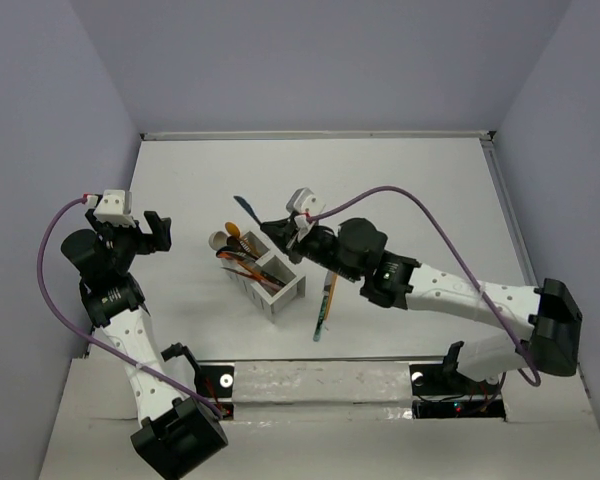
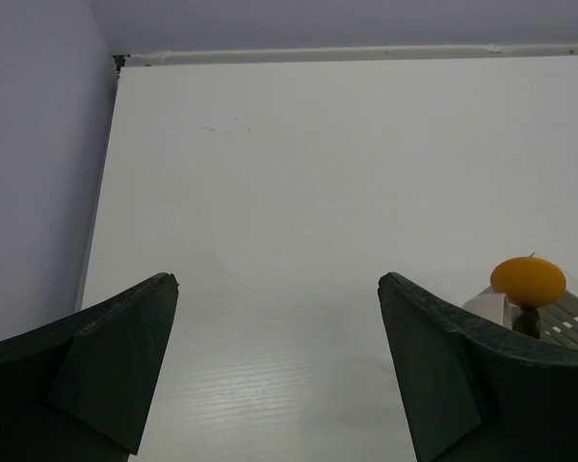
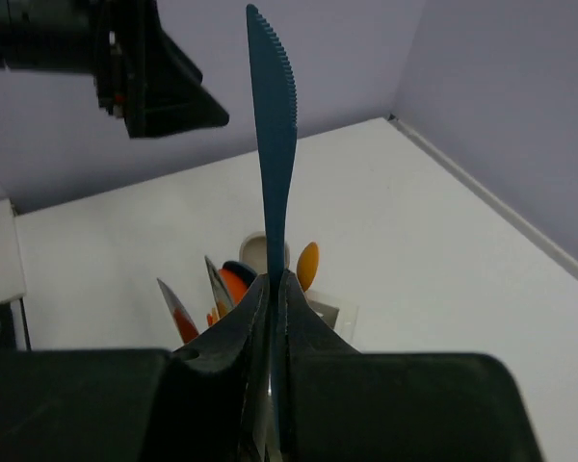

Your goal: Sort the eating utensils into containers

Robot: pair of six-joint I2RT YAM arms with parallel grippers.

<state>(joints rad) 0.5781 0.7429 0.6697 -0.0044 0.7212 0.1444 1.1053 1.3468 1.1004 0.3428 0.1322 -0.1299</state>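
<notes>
Top view: a white slotted box (image 1: 288, 293) with two square compartments sits diagonally mid-table (image 1: 410, 190). Its far-left compartment carries a bundle of utensils (image 1: 238, 262), orange and brown among them. One loose utensil (image 1: 325, 303), teal at its near tip, lies flat just beside the box, toward the near edge. The right gripper (image 1: 276, 228) hangs over the box, with a blue knife (image 1: 245, 210) sticking out toward the far-left corner. The left gripper (image 1: 160, 231) is well apart, toward the left edge. Left wrist view: fingers (image 2: 116, 375) spread wide, nothing between them; matte white tabletop below; the smooth rounded bowl of an orange spoon (image 2: 528, 277) at the frame's right. Right wrist view: jaws pinched tight on the knife. The blade is thin, flat and serrated along one edge, a detail lost from above.
</notes>
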